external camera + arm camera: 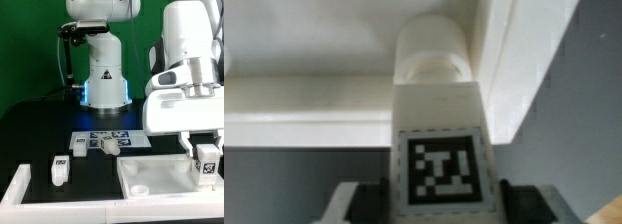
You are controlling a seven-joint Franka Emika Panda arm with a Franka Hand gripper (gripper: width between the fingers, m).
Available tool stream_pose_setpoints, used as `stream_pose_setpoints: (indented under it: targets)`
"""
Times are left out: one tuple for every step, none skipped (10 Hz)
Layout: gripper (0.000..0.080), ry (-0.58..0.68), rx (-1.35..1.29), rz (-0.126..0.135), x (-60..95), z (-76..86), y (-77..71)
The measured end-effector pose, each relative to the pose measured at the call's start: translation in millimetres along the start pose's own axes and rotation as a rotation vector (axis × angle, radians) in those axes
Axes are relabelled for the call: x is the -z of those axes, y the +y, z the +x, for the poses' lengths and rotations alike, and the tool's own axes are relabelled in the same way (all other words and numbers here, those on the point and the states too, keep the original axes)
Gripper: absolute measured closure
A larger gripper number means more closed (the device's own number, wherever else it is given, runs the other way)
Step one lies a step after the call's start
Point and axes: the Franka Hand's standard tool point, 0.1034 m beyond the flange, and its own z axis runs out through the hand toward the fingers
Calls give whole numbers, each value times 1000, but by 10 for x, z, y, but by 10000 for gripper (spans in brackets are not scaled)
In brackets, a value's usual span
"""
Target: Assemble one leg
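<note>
My gripper point(206, 152) is shut on a white square leg point(208, 162) that carries a black-and-white marker tag. It holds the leg over the near right part of the white tabletop point(150, 178), which lies flat on the table. In the wrist view the leg point(441, 110) runs out from between my gripper point(445, 203) fingers point(374, 203). Its rounded far end sits close to a raised wall at the tabletop's point(304, 105) corner. I cannot tell whether the leg touches the tabletop.
The marker board point(104, 141) lies in the middle of the table in front of the robot base point(103, 80). A loose white leg point(60, 170) lies at the exterior view's left, another small part point(79, 146) by the board. A white rail point(14, 187) runs along the near left.
</note>
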Motion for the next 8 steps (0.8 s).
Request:
stream_pose_setpoints:
  targets:
    - [512,9,1,-1,-7,3,1]
    - [512,27,5,-3,-16,10,-4]
    - [512,48,8,-5,-14,15,-2]
    - [512,48,8,-6,-15,16,1]
    - [463,47,9,-6,-15,16,2]
    - [463,47,10,-6,-17,14,2]
    - [280,47,10,-6,-17,14,2]
    - [280,25,9,-5,-25,14,17]
